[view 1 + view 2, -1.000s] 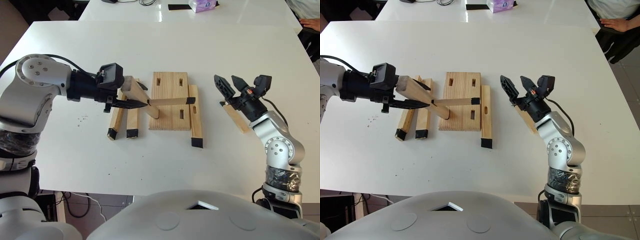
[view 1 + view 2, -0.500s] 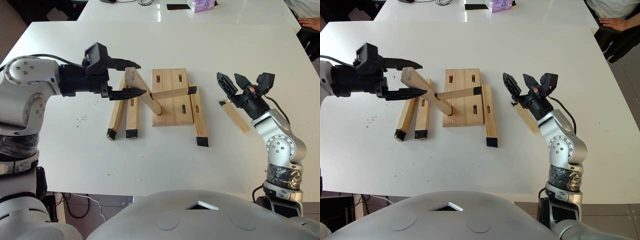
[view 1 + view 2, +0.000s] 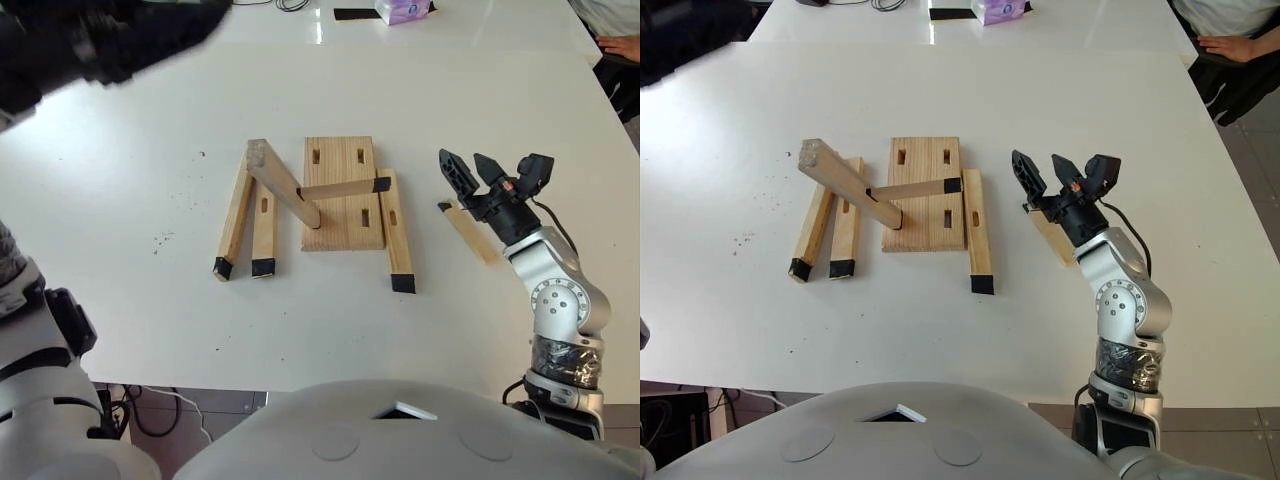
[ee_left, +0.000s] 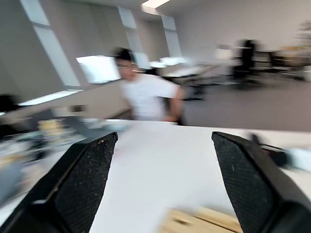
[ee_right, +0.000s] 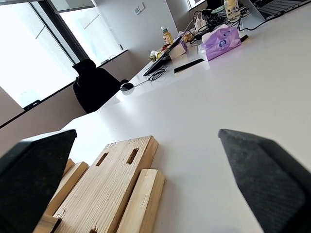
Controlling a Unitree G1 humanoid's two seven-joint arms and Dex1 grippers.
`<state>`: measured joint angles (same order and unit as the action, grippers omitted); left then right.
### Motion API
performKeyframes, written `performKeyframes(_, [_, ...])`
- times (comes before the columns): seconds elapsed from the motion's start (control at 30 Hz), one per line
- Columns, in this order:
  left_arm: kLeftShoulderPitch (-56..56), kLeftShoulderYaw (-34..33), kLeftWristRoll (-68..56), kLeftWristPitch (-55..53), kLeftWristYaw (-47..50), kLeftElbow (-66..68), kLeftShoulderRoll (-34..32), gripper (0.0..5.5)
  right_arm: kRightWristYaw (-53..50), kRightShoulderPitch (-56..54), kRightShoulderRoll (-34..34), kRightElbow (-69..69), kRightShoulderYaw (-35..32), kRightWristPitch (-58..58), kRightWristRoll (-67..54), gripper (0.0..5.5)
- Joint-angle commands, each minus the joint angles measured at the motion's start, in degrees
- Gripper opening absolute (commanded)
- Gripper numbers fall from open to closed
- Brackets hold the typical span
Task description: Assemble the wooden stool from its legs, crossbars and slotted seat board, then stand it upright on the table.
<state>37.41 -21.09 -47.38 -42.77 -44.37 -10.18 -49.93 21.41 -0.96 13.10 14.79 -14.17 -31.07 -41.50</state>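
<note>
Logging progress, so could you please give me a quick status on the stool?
Left claw open, raised. Right claw open near loose bar. Leg with crossbar resting on seat board.

One seat board (image 3: pixel 345 165), six wooden bars (image 3: pixel 233 215)

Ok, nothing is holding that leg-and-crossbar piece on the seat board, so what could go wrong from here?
1. The tilted leg rests unheld, one end on the seat board, its crossbar sticking out above the board; a bump could topple it or loosen the joint.
2. The right fingers hover open over a short wooden piece; an off-centre descent might shove it away instead of gripping it.
</note>
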Motion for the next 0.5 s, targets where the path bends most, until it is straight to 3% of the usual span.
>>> performKeyframes(0.03, [-11.2, 4.1, 12.8, -3.8, 18.5, 4.1, 5.5, 3.61, -1.3, 0.9, -0.6, 0.5, -1.2, 1.1, 0.3, 5.40])
performKeyframes(0.23, [-34.2, 5.4, 15.0, -7.5, 26.7, -9.2, 15.1, 3.61, -3.0, 2.0, 0.4, 1.0, -4.7, 1.3, -0.5, 5.40])
performKeyframes(0.5, [-39.4, 6.6, 16.4, -12.7, 28.3, -16.6, 14.9, 3.61, -3.1, 1.9, 1.5, 0.5, -5.4, 1.3, -0.1, 5.40])
